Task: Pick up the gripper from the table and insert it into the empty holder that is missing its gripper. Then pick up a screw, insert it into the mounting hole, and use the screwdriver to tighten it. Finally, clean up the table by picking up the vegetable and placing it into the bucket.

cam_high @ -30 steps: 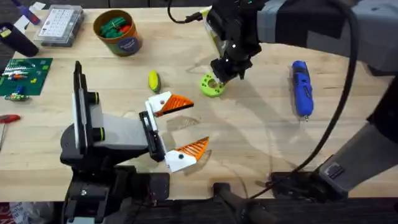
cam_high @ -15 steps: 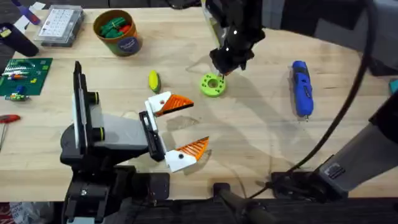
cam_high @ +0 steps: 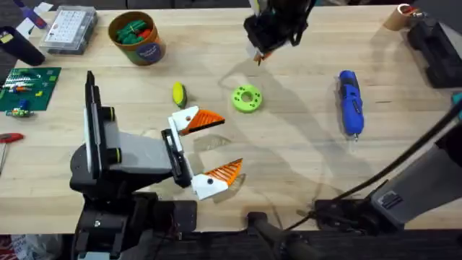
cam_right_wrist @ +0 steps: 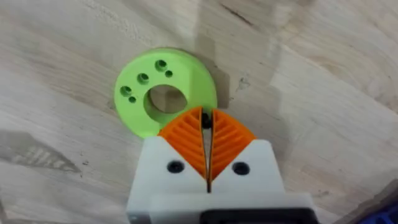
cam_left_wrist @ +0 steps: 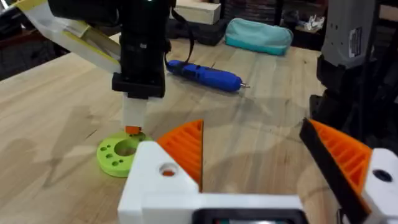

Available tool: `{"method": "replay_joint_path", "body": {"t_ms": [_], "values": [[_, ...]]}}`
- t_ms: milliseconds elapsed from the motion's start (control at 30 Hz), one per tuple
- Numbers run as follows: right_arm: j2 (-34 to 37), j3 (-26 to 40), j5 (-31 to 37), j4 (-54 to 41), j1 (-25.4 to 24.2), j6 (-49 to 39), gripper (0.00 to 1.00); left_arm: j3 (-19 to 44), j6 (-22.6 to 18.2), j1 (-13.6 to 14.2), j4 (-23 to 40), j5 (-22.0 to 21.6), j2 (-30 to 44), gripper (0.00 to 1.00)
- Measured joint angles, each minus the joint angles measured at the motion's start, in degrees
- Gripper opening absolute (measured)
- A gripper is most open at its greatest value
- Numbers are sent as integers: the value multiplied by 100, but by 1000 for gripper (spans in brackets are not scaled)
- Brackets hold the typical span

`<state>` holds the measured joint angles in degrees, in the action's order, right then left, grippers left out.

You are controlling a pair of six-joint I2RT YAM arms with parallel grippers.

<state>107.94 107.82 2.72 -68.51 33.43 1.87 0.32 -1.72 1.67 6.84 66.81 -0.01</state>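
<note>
The right tool [cam_right_wrist: 207, 122] hangs above the bench [cam_high: 289, 159], its orange ribbed pads [cam_right_wrist: 231, 134] pressed together on something small and dark at their tips; what it is I cannot tell. Directly under it on the wood lies a lime-green ring [cam_right_wrist: 163, 91] with a big centre hole and several small holes. In the left wrist view the right tool [cam_left_wrist: 133, 127] sits just over that green ring [cam_left_wrist: 119, 155], not touching it.

The left tool [cam_high: 209, 148] is held in the air near the middle of the bench, its fingers spread wide apart and holding nothing.

The blue screwdriver [cam_high: 350, 101] lies flat, well off to the right of the ring. The yellow vegetable [cam_high: 178, 93] with its green end lies to the left of the ring, near the left tool's upper finger. The orange-tan bucket [cam_high: 148, 50] stands at the back of the bench, left of centre, with green and red pieces inside.
</note>
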Motion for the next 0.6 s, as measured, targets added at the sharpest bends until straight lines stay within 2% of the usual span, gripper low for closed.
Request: {"method": "replay_joint_path", "body": {"t_ms": [167,333,600], "values": [[-75,488,0,-19,192,-224,3,0,0,0,0,-7,2,986],[-569,524,-31,83,442,-424,3,0,0,0,-1,-17,0,988],[-1221,354,-328,253,443,-642,3,0,0,0,-3,-21,1,986]]}}
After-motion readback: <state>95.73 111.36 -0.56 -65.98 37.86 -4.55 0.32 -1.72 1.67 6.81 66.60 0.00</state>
